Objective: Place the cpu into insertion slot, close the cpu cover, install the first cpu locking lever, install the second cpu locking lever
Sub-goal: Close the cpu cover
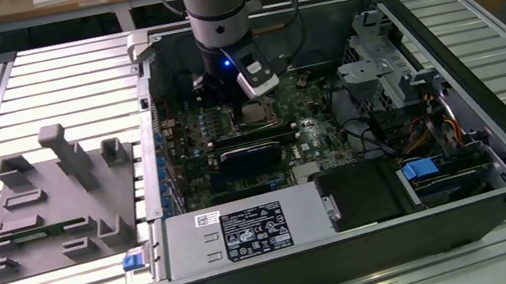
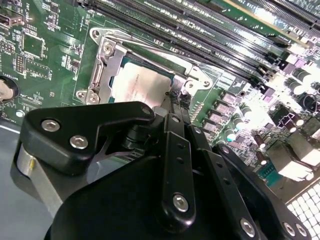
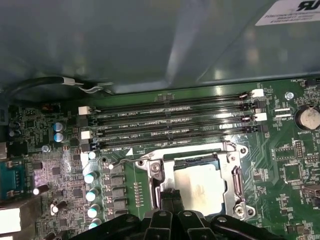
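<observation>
Silver-grey square cpu point(image 3: 200, 187) sits under thin silver cpu cover point(image 3: 230, 200); black gripper point(image 3: 170, 196), pinched narrow, at its edge, presumably for levers.

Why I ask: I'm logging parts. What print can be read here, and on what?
White label on the power supply: too small to read.
White sticker on the grey metal panel: cut off, blurred.
White lettering by the memory slots: DIMM and CPU1, faint.
Faint marks on the cpu: unreadable.
So little reads reliably.

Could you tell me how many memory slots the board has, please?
4 memory slots, side by side beside the cpu cover in the first wrist view; none looks hidden.
</observation>
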Available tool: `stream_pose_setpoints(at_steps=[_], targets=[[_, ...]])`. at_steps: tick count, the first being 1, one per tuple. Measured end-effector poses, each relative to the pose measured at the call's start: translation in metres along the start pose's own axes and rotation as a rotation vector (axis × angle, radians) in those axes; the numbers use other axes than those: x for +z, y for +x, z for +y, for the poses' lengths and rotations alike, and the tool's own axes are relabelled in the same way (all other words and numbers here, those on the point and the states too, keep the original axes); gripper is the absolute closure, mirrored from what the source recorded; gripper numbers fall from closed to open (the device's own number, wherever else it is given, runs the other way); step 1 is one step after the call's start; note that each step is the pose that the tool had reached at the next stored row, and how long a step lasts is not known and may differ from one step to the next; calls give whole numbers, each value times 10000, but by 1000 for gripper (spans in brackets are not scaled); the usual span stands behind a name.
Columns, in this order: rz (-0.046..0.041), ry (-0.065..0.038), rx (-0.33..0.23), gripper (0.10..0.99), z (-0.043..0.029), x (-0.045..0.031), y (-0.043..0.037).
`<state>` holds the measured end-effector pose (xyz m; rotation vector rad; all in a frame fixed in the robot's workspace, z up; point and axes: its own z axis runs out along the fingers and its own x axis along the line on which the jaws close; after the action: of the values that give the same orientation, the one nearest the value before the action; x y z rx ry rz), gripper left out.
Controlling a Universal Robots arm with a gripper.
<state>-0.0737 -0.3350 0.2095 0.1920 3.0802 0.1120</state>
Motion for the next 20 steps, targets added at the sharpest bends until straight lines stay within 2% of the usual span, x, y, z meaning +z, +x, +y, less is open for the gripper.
stream_pose_setpoints(at_steps=[13, 20], targets=[[-8, -11, -72, 980, -11, 62, 56], [-6, -9, -90, 980, -14, 84, 59]])
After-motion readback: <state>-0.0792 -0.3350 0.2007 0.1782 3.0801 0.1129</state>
